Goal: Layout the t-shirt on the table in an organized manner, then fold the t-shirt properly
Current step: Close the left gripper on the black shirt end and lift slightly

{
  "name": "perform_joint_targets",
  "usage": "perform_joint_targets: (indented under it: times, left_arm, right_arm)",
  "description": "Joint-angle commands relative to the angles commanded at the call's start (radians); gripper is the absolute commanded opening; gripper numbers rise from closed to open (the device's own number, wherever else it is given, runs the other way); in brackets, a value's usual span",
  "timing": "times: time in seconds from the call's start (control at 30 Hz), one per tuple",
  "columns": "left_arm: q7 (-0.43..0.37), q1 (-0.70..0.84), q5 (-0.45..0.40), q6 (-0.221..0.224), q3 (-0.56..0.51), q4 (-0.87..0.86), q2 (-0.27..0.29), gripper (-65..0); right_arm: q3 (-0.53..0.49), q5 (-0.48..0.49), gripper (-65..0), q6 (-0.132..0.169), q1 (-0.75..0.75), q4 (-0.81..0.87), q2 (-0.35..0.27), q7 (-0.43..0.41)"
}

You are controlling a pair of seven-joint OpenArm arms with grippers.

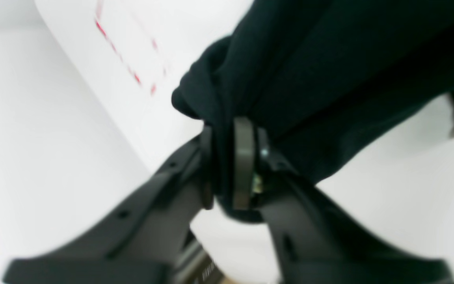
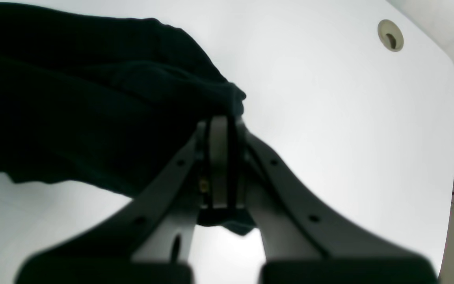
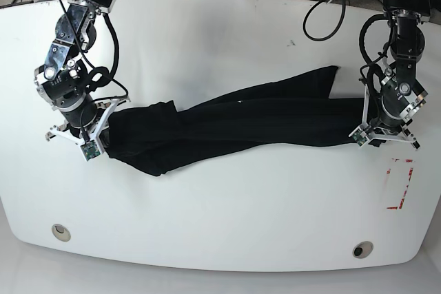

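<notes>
Both claws are clamped on cloth. In the left wrist view the left claw (image 1: pixel 229 165) has its jaws drawn together on a bunched end of the t-shirt (image 1: pixel 329 79), with a small dark tuft poking out below the grip; in the right wrist view the right claw (image 2: pixel 223 161) is likewise pinched shut on a gathered corner of the same black fabric.

From the base view the t-shirt (image 3: pixel 241 125) hangs between the two arms as a long, narrow, twisted band — its long axis runs straight from one claw to the other, sagging onto the surface (image 3: pixel 227 218) in the middle. The red dashed mark (image 3: pixel 402 184) sits just beyond the left claw's end of the garment, between that claw and the near edge of the surface; a grey grommet hole (image 3: pixel 363 249) lies further on past the mark, and the other grommet hole (image 3: pixel 60 231) sits off the garment's opposite end, toward the same near edge.

Since each arm holds one extreme end, neither is nearer the bulk of the cloth. My reading is that the layout step is unfinished: the shirt is roped up rather than flat, so the next move likely depends on spreading it crosswise to that axis — pulling further along it would only tighten the twist.
</notes>
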State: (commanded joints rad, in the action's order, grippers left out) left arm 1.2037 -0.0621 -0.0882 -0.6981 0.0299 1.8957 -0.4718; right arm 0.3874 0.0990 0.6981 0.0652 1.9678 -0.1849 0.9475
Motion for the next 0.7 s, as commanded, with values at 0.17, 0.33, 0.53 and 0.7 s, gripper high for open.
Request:
perform_joint_targets:
  times: [0.17,0.33,0.53,0.7]
  left_arm:
    - [0.000,0.049,0.000,0.000,0.048,0.000,-0.002,-43.2]
    - [0.000,0.077,0.000,0.000,0.072,0.000,0.000,-41.7]
    - [0.000,0.071,0.057,0.000,0.084,0.000,0.034,-41.7]
    - [0.000,0.069,0.074,0.000,0.107,-0.009,0.072,-41.7]
  right_arm:
    - [0.000,0.000,-64.8,0.000,-0.005,0.000,0.000,0.000]
    - [0.000,0.000,-64.8,0.000,-0.006,0.000,0.000,0.000]
    - [0.000,0.000,-64.8,0.000,-0.006,0.000,-0.002,0.000]
    - [0.000,0.003,-64.8,0.000,-0.008,0.000,0.002,0.000]
